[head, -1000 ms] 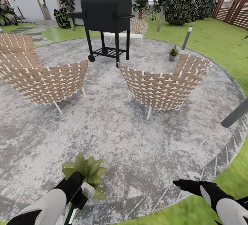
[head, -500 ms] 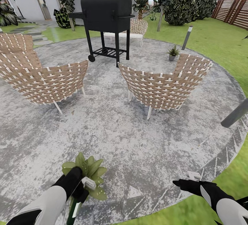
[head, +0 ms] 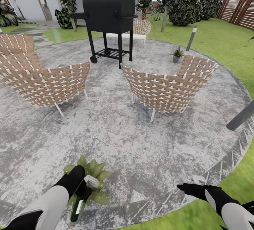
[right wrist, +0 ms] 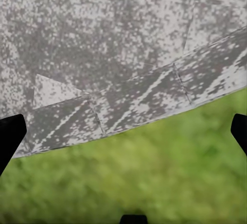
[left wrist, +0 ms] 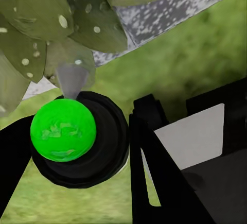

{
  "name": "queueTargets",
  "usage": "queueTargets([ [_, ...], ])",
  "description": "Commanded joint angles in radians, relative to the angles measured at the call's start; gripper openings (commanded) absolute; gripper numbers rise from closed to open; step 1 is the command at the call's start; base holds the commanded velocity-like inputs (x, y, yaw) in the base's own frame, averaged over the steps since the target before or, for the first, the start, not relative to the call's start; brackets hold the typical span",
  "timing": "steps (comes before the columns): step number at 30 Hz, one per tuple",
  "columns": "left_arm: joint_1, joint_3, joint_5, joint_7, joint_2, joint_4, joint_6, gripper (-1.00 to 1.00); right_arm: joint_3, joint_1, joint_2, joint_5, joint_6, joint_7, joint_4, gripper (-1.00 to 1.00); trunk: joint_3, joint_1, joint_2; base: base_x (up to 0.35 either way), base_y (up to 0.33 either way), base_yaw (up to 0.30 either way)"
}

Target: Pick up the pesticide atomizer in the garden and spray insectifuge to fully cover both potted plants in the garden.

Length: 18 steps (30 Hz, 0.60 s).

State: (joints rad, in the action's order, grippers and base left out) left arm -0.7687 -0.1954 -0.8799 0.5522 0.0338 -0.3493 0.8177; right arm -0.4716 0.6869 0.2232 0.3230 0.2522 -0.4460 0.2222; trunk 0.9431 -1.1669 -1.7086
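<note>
Nearest to us, our left claw is closed around the pesticide atomizer, which hangs tilted from it at the near edge of the round grey patio. In the left wrist view the atomizer shows as a dark round head with a bright green dot, its pale cone-shaped tip aimed at the spotted leaves just beyond it, with one black finger beside the head. Those leaves belong to the near potted plant, a rosette of broad light-green leaves just behind and partly under the left claw, by the patio's near rim. Our right claw hovers over the patio's near right edge with nothing in it; in the right wrist view its dark fingertips stand far apart at the sides, above the line where the paving meets the lawn. Further in, two woven brown chairs stand on the patio, one toward the left edge and one right of centre. Behind them is a black barbecue grill near the far rim, and the second potted plant in its small grey pot sits at the far right rim, close to a grey bollard lamp. Beyond lie trees and a brown slatted fence.
</note>
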Motion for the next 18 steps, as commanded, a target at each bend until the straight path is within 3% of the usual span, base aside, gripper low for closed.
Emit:
queueTargets([
  [1, -0.002, -0.007, -0.011, 0.008, 0.005, -0.002, 0.003, -1.00, -0.009, 0.000, -0.001, 0.009, 0.006, -0.006, 0.002, 1.00, 0.001, 0.000, 0.000, 0.000, 0.000, 0.000],
  [18, -0.054, -0.007, -0.010, 0.009, 0.014, -0.002, 0.005, -1.00, -0.009, 0.000, -0.001, 0.010, 0.006, -0.006, 0.002, 1.00, 0.001, 0.000, 0.000, 0.000, 0.000, 0.000],
])
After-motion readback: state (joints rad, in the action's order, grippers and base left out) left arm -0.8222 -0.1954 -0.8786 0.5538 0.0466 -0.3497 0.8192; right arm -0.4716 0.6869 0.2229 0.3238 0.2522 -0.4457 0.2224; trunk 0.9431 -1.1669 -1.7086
